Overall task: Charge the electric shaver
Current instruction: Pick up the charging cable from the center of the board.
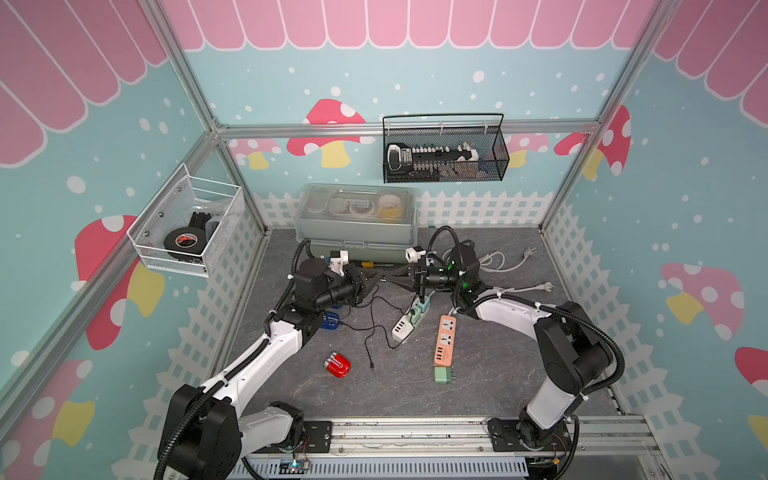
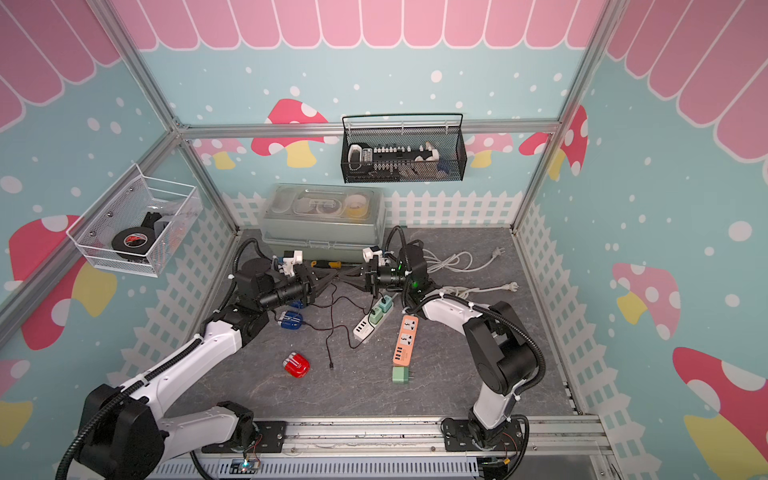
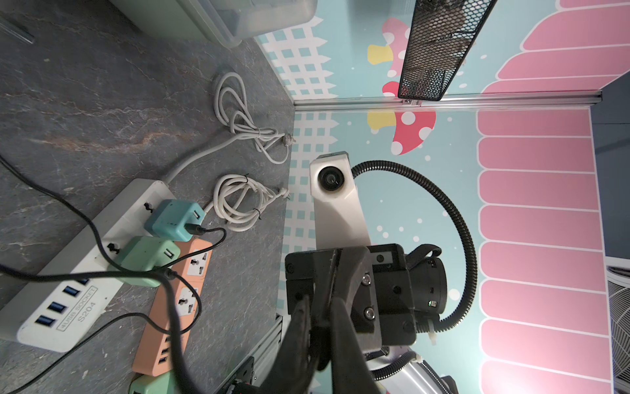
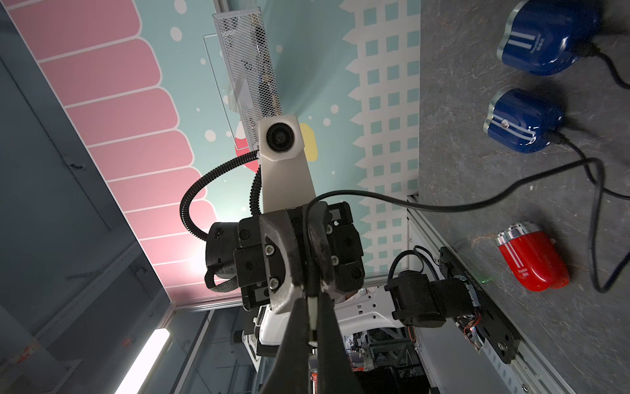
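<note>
The red electric shaver point(image 1: 337, 365) lies on the worktop point(image 1: 415, 399) with no cable in it, and a loose plug point(image 1: 372, 366) lies just beside it. Two blue shavers point(image 4: 521, 119) lie farther back, each cabled. Above the middle, the left gripper point(image 1: 380, 280) and the right gripper point(image 1: 395, 277) meet tip to tip, both clenched on a black cable point(image 4: 443, 205)

The left arm point(image 1: 270, 349) and right arm point(image 1: 513, 311) extended inward, tip to tip.
The left gripper point(image 1: 376, 279) and right gripper point(image 1: 392, 277) lay level, facing each other, jaws drawn together.
</note>
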